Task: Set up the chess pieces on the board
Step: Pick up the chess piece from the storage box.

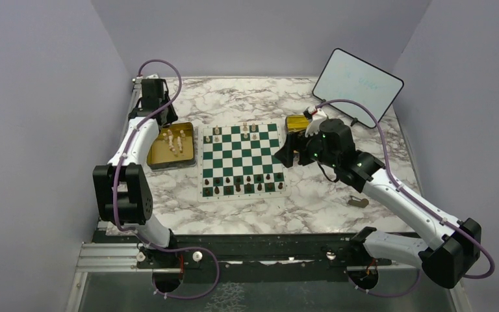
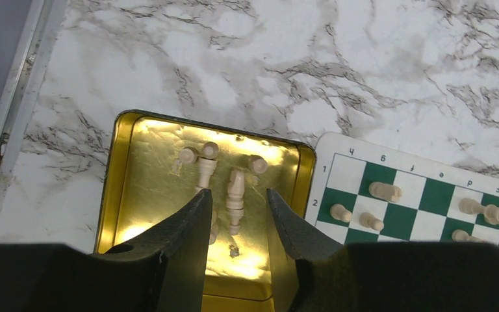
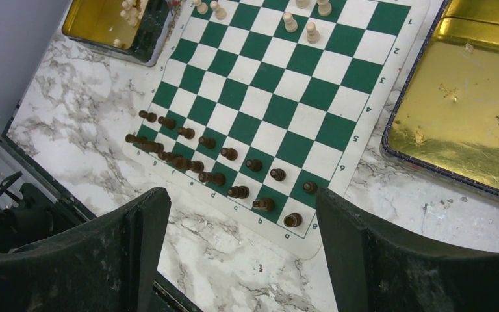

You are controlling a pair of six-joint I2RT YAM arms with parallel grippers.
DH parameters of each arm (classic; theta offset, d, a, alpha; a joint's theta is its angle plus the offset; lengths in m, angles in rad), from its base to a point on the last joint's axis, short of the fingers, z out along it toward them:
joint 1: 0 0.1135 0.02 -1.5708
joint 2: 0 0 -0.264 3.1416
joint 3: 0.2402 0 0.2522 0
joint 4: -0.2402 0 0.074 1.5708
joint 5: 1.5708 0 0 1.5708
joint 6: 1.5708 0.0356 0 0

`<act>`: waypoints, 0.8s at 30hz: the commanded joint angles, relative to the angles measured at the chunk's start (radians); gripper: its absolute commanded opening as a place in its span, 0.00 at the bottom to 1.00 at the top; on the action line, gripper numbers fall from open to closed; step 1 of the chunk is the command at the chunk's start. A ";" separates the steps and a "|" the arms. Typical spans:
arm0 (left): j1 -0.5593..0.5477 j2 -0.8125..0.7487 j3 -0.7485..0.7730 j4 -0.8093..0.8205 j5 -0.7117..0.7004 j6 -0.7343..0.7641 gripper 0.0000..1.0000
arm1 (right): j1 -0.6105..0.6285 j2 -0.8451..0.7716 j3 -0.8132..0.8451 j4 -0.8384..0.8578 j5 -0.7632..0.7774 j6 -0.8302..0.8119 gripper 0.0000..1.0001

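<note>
Pale lavender walls [image 1: 39,97] enclose a grey-veined white marble tabletop [image 1: 312,208]; a whiteboard [image 1: 357,84] leans behind.

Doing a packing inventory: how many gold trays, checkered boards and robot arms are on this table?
Shiny gold rectangular trays: 2
Flat green-and-white checked board: 1
Black-and-white robot arms: 2
Total: 5

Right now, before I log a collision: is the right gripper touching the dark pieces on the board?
Apart. The right wrist view shows the open right gripper hanging well above the dark pieces on the board.
</note>
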 commanded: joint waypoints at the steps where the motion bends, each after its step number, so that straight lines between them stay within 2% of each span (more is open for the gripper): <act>1: 0.061 0.038 -0.009 0.038 0.032 0.001 0.36 | -0.006 0.007 0.006 0.034 -0.015 -0.009 0.87; 8: 0.105 0.090 -0.052 0.096 0.027 -0.006 0.30 | -0.006 0.013 0.013 0.023 -0.007 -0.013 0.87; 15: 0.139 0.125 -0.100 0.166 0.052 0.000 0.29 | -0.005 0.030 0.017 0.023 -0.006 -0.013 0.87; 24: 0.153 0.194 -0.071 0.184 0.077 0.001 0.25 | -0.006 0.042 0.022 0.021 -0.004 -0.013 0.87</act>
